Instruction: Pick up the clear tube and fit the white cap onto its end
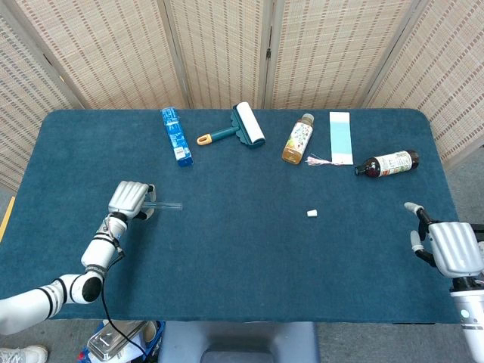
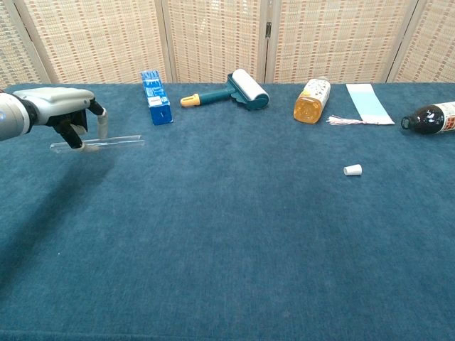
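Chest view showed my left hand [image 2: 60, 114] gripping the clear tube [image 2: 106, 143] off the table [image 2: 227, 249]; the white cap [image 2: 352, 170] lay well apart, my right hand [image 1: 450, 248] spread, holding nothing.

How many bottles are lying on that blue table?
2. The amber bottle lies at the back, right of the lint roller. The dark bottle lies near the right edge, beside the pale blue card. Nothing seems to hide another.
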